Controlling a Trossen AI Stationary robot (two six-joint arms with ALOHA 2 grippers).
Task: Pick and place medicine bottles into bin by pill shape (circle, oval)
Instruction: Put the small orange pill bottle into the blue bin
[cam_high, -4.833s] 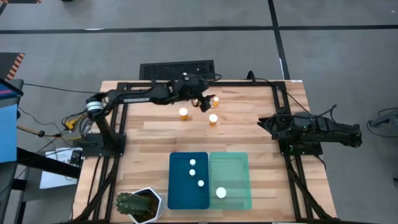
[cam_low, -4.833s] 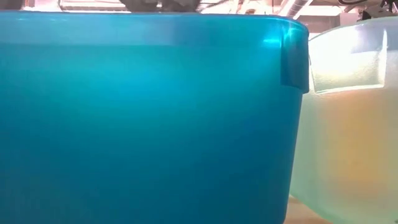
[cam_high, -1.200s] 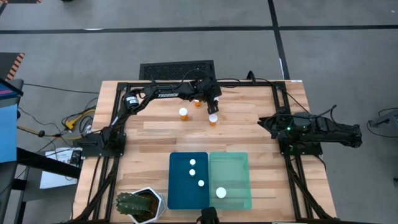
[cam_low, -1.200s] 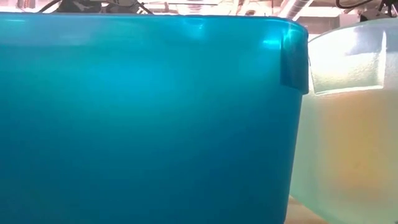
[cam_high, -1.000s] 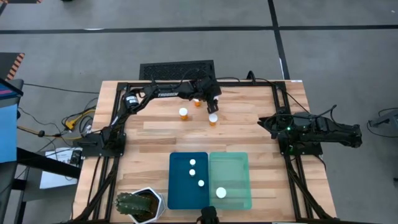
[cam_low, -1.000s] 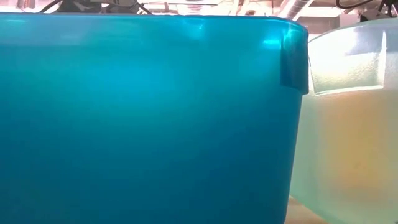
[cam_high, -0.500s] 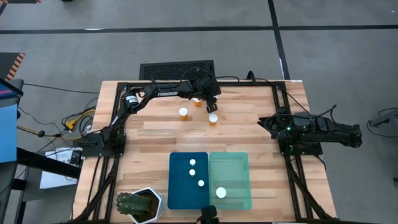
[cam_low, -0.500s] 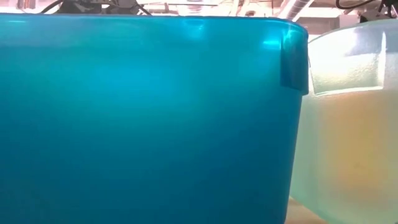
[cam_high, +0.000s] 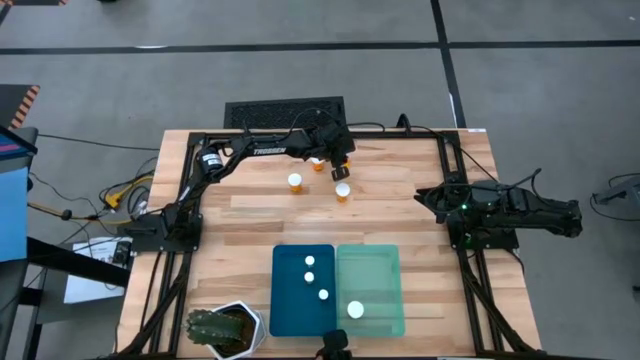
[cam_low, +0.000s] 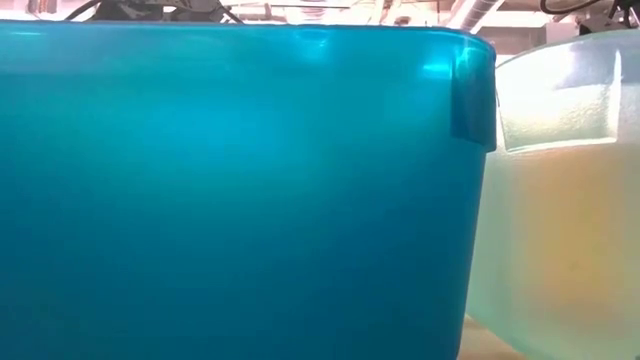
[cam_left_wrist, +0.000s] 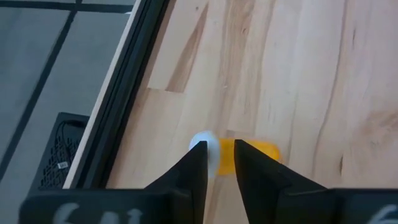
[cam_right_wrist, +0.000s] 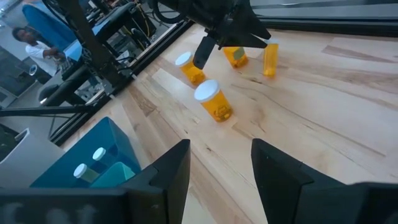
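Note:
Several orange medicine bottles with white caps are on the far half of the table: two upright and one beside my left arm. My left gripper hangs over a bottle lying on its side. Its fingertips stand a narrow gap apart, over the join of the white cap and the orange body. The blue bin holds three bottles and the mint bin holds one. My right gripper waits open at the table's right side. My left gripper slants down over the lying bottle, with its fingertips in front of the cap end. I cannot tell whether they touch it.
A spiky green plant in a white pot stands at the near left corner. Black rails frame the table's far edge and sides. The low view is filled by the blue bin's wall and the mint bin's wall.

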